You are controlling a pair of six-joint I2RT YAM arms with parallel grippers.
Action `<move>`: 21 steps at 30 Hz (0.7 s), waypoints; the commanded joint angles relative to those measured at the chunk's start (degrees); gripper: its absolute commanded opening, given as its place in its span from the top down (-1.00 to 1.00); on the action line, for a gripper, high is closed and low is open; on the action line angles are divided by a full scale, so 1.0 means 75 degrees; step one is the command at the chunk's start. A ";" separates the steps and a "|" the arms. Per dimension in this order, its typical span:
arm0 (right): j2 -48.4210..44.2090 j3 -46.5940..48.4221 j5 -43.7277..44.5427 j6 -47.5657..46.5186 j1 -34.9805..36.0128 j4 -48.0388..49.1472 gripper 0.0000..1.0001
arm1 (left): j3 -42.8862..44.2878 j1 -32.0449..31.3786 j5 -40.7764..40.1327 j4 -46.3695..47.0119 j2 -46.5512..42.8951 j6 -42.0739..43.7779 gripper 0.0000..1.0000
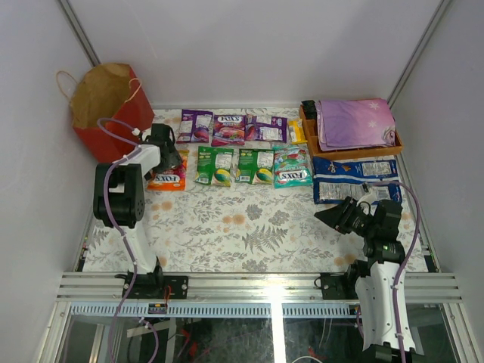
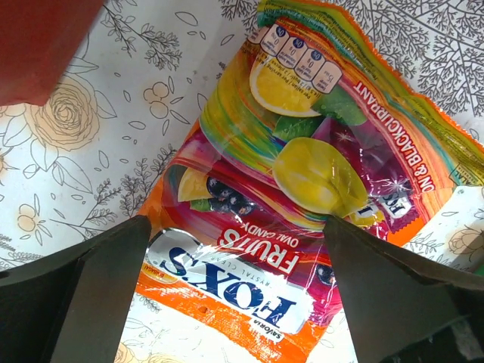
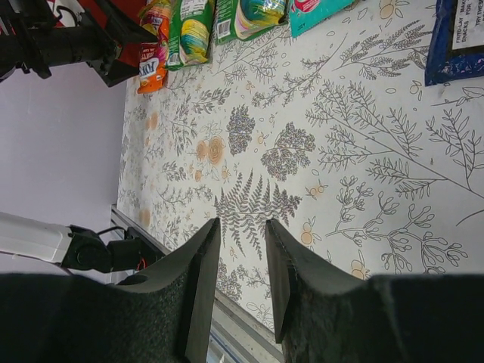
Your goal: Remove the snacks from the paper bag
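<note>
The red paper bag (image 1: 113, 106) stands open at the far left; its corner shows in the left wrist view (image 2: 38, 45). An orange FOX'S packet (image 2: 287, 189) lies flat on the tablecloth beside it. My left gripper (image 2: 236, 221) hovers over that packet (image 1: 172, 181) with its jaws wide open, one finger on each side, holding nothing. Other snacks lie in rows: purple packets (image 1: 229, 130), green ones (image 1: 215, 166), a teal one (image 1: 292, 168) and two blue-and-white packs (image 1: 355, 168). My right gripper (image 3: 242, 223) is open by a narrow gap over bare cloth near the front right (image 1: 333, 215).
An orange-brown tray (image 1: 310, 136) with a folded purple cloth (image 1: 355, 121) stands at the back right. White walls close in on both sides. A metal rail (image 1: 257, 286) runs along the near table edge.
</note>
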 commanded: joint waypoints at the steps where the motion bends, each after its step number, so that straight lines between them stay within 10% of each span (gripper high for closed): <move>1: 0.0030 -0.0052 -0.0178 0.0075 0.0056 0.0419 0.24 | -0.0116 -0.0013 0.0274 0.0423 0.0237 -0.0250 -1.00; 21: 0.0079 0.0287 0.0091 0.0196 0.0059 0.0304 0.21 | 0.0310 -0.0498 -0.0226 0.0058 -0.0400 0.0062 -1.00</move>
